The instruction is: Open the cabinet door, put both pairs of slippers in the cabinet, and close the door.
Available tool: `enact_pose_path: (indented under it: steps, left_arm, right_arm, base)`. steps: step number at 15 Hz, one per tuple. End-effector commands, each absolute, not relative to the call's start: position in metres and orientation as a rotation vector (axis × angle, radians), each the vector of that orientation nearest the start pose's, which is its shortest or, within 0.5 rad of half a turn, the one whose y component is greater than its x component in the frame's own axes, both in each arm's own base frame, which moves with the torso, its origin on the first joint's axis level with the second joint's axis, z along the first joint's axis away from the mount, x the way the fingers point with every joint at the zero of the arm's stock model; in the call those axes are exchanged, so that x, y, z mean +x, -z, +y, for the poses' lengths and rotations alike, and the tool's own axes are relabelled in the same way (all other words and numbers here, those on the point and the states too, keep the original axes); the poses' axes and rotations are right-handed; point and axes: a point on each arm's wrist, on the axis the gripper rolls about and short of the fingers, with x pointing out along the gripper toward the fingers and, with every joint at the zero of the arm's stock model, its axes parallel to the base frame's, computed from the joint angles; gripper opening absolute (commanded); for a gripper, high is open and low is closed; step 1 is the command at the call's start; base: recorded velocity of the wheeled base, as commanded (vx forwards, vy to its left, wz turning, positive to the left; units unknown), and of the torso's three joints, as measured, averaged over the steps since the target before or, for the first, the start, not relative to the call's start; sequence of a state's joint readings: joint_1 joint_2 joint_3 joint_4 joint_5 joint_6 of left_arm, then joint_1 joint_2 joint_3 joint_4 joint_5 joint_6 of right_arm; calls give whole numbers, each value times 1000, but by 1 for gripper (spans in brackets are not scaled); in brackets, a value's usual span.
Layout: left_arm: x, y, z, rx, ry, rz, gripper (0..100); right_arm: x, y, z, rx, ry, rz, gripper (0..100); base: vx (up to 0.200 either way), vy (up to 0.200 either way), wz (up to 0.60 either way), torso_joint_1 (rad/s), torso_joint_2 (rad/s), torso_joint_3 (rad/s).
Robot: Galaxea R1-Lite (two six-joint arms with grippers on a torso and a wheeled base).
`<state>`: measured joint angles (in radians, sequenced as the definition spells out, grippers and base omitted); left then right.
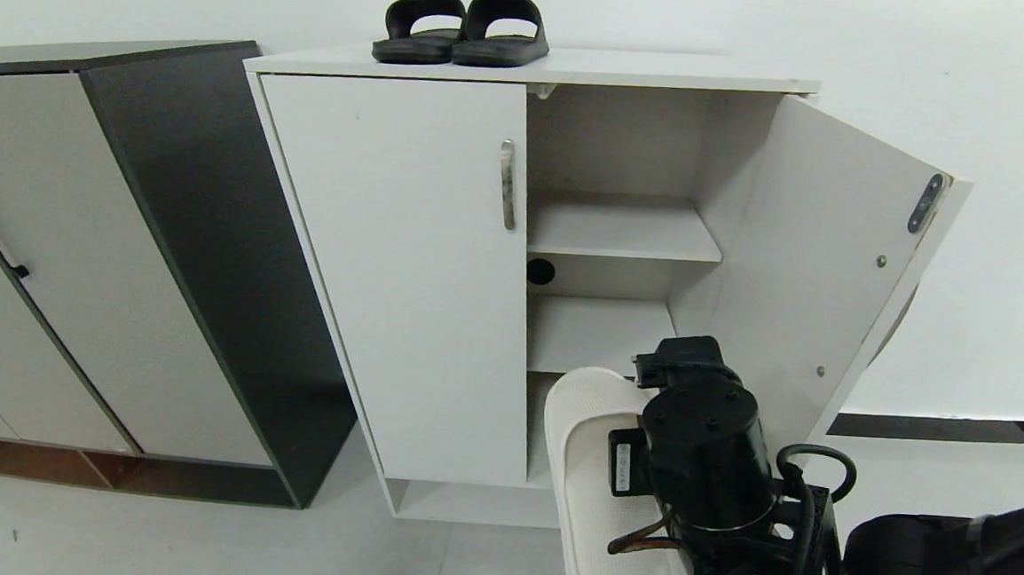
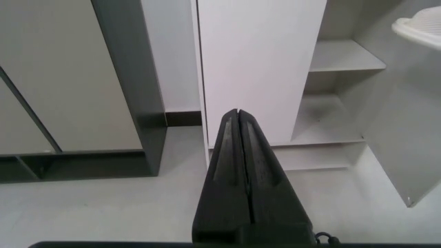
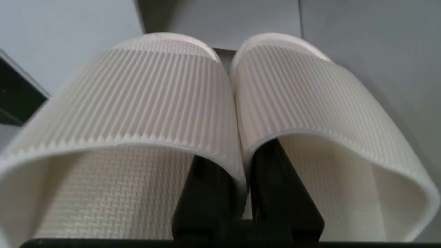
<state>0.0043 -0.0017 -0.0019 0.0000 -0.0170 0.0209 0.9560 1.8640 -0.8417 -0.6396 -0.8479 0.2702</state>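
Right wrist view: the white slippers are clamped together at their inner straps by the right hand, just before the open cabinet; light, soft, springy foam is judged, best pinched there; the left hand is closed, empty.

White wooden cabinet has its right half open, way in to the white shelves lying between shut left door and swung-out right door, dark grey and beige cupboard standing just beside the cabinet's left side.
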Motion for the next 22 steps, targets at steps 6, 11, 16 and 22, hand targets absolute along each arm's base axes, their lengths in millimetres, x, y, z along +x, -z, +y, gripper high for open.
enact_pose_path:
  steps: [6, 11, 16, 22]
  left_arm:
    - [-23, -76, -1, 21, 14, 0, 0]
    - [-23, -76, -1, 23, 14, -2, 0]
    - [-23, -76, -1, 25, 14, 0, 0]
    - [-23, -76, -1, 23, 14, 0, 0]
  right_arm:
    - [218, -135, 244, -54, 8, 264, 0]
    - [239, -140, 219, -63, 100, 258, 0]
    - [243, -139, 213, -61, 119, 262, 0]
    - [238, -146, 227, -28, -6, 258, 0]
  base:
    - [0, 0, 0, 0, 0, 0]
    - [0, 0, 0, 0, 0, 0]
    - [0, 0, 0, 0, 0, 0]
    - [0, 0, 0, 0, 0, 0]
